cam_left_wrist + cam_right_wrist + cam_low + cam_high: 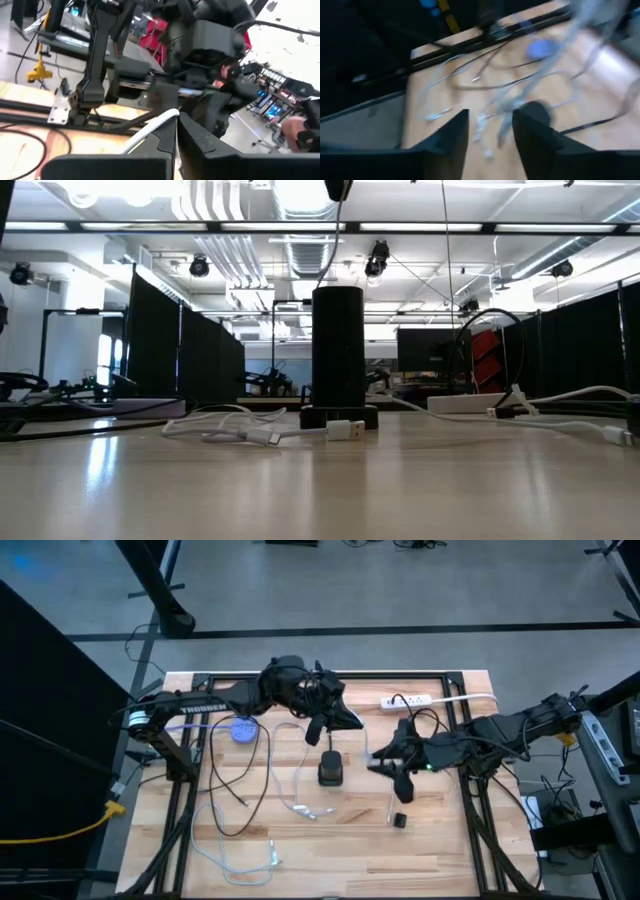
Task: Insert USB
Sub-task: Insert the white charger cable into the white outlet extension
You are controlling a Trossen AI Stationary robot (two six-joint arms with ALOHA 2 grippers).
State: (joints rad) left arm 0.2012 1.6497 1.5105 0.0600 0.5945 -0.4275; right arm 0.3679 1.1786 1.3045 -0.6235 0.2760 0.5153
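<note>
White cable (150, 127) is light and floppy, pinched in the closed left jaws (176, 131); better held at the stiff plug; right jaws (490, 131) stand apart, empty.
</note>
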